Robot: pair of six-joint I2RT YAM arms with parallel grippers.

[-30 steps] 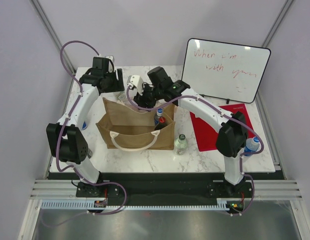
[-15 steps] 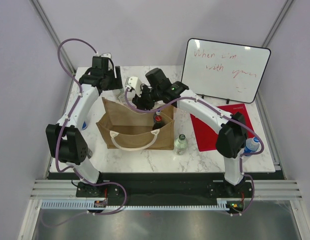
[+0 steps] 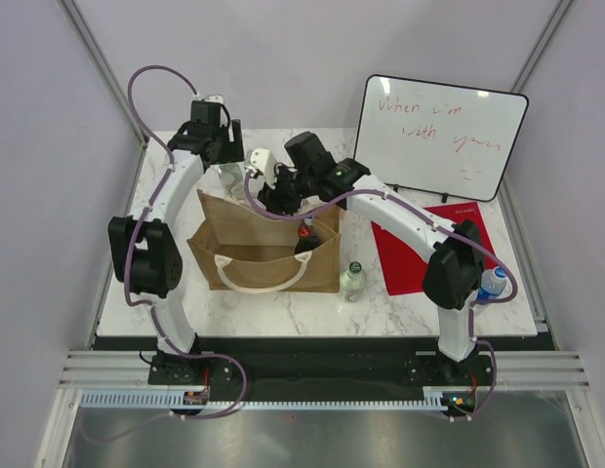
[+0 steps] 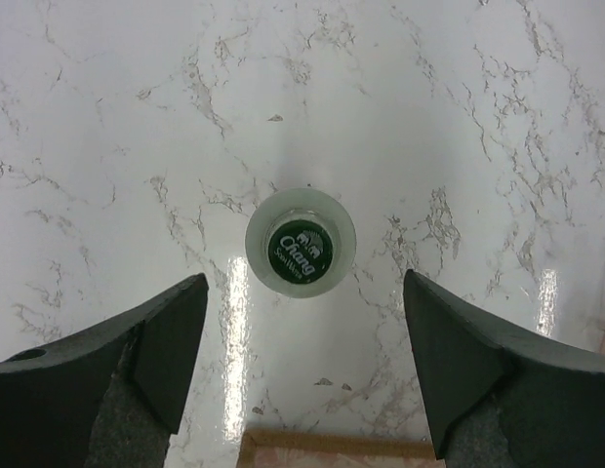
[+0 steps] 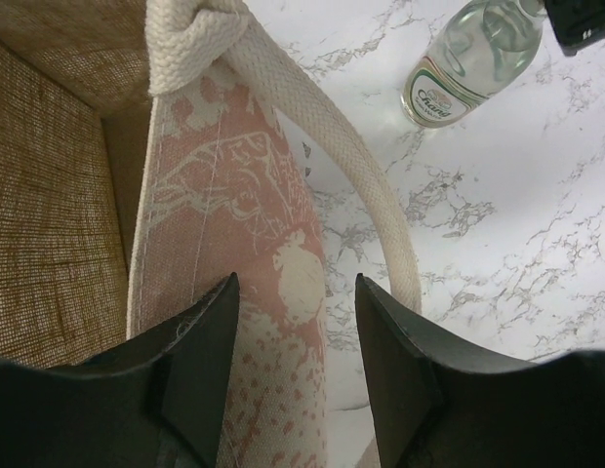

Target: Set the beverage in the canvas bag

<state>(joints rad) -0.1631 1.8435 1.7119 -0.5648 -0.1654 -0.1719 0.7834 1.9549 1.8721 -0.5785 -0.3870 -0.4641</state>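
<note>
Tan-brown canvas bag [image 3: 327,265], standing open-mouthed near the middle of the white marbled table [image 3: 283,307]. One of its white looped handles [image 3: 259,285] droops over the near wall. Inside, at the right end, a dark red-capped bottle [image 3: 304,240] stands upright.

Right gripper [image 5: 295,283]: fingers spread, hanging over the bag's far rim. The pink-printed outer face of that wall shows between them and a handle runs just beside them. No grasp on either can be made out.

Left gripper [image 4: 304,283]: released, jaws wide apart, poised directly above a clear green-capped bottle [image 4: 301,242]. This bottle stands upright on the table just behind the bag, outside it. The fingers flank the cap without touching it. The same bottle appears at the upper right of the right wrist view.

A second green-capped bottle [image 3: 353,280] stands on the table just beside the bag's near right corner. Further right lie a red mat [image 3: 410,258] and a blue-capped bottle [image 3: 492,283], the latter at the table's right edge beside the right arm. A whiteboard [image 3: 442,136] with red handwriting is propped at the far right.
</note>
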